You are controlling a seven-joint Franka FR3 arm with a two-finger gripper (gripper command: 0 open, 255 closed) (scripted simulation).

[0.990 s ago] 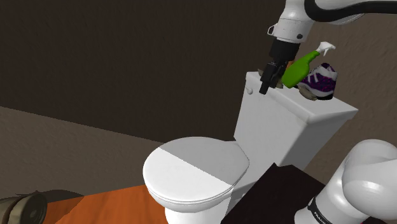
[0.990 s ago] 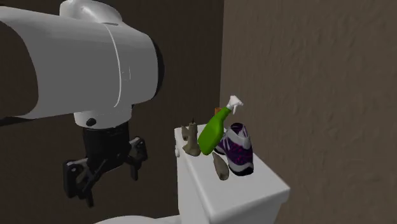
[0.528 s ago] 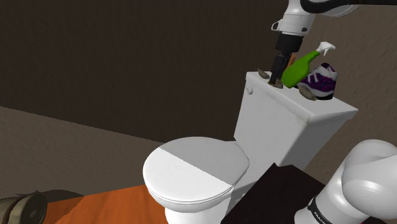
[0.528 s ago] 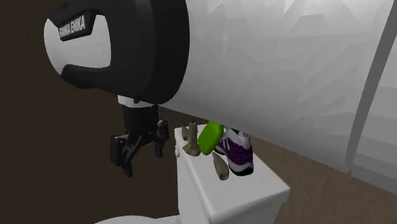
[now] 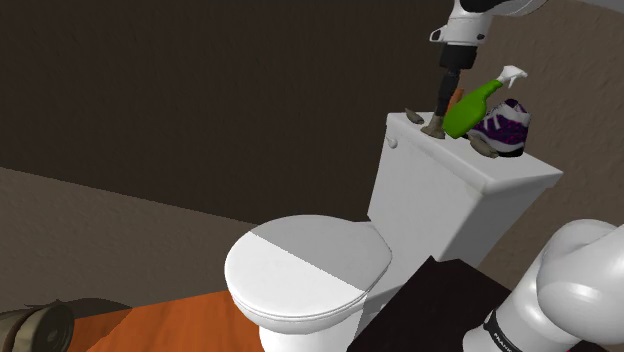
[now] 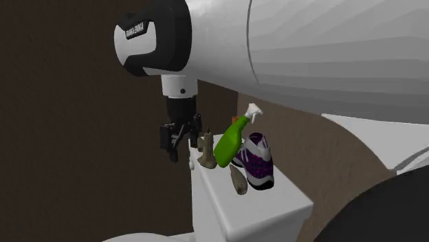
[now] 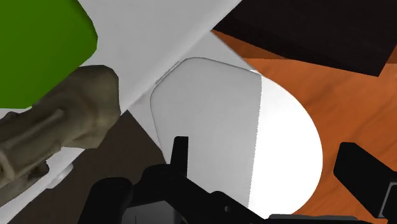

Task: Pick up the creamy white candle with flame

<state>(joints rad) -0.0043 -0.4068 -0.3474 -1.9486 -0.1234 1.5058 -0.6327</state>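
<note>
Where the candle (image 6: 205, 152) stands: one, beige, upright on the toilet tank's lid (image 6: 275, 206), beside one green spray bottle (image 6: 230, 141).
Jaws: released, gripper (image 6: 180, 141) just beside the candle, which lies outside them.
Also on lid: one purple sneaker (image 6: 258, 165).
Writing: white lettering on the arm (image 6: 134, 31), reading FRANKA EMIKA.

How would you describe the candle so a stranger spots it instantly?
Find the white toilet tank. On its lid, beside the green spray bottle, stands the candle. It is beige and upright; another beige piece lies by the purple shoe.
</note>
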